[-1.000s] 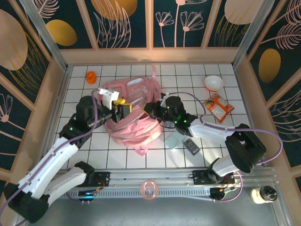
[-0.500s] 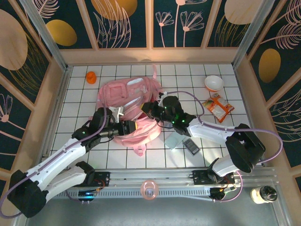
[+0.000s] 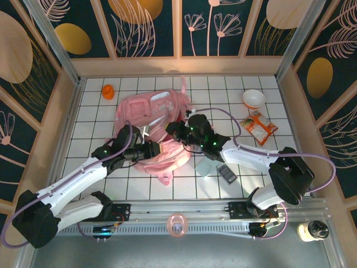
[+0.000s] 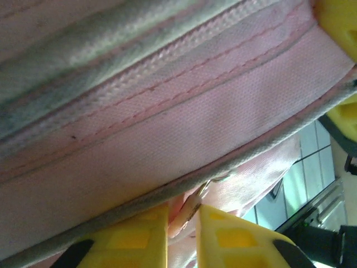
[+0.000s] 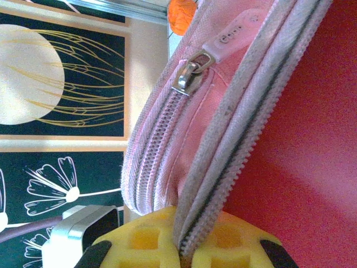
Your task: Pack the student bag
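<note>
left gripper (image 4: 182, 215) is closing on a zipper pull and right gripper (image 5: 181, 240) pinches the student bag (image 3: 146, 106) on the white-tiled table (image 3: 184, 187).

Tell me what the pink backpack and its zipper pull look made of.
The student bag looks like woven synthetic cloth, matte: fine weave and stitched seams show. The zipper pull is probably polished metal: silvery with bright glints.

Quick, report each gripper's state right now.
Left gripper: slightly open, closing on a zipper pull of the backpack.
Right gripper: closed, clamping the backpack's zippered edge.
</note>
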Robot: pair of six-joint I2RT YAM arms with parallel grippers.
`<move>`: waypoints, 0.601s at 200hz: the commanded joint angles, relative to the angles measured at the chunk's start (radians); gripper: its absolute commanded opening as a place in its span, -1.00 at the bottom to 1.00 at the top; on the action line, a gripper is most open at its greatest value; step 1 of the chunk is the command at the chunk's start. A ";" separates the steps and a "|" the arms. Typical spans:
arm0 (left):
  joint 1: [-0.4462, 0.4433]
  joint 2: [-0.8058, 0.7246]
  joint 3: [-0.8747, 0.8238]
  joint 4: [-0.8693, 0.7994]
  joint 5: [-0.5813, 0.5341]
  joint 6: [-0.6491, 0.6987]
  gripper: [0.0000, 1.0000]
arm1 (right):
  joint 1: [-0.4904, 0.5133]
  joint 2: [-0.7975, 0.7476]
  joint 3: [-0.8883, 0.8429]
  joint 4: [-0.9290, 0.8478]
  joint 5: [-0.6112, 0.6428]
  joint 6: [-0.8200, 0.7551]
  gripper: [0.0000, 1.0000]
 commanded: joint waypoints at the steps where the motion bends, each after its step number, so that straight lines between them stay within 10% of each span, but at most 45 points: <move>1: 0.004 0.003 0.041 -0.007 -0.089 -0.007 -0.83 | 0.025 -0.010 0.075 0.054 0.019 -0.044 -1.00; 70: 0.004 -0.062 -0.013 -0.049 -0.148 -0.017 -1.00 | 0.018 -0.010 0.086 0.007 0.018 -0.059 -1.00; 120: 0.004 -0.034 -0.033 0.005 -0.108 -0.068 -0.58 | 0.029 0.005 0.115 -0.009 0.023 -0.062 -1.00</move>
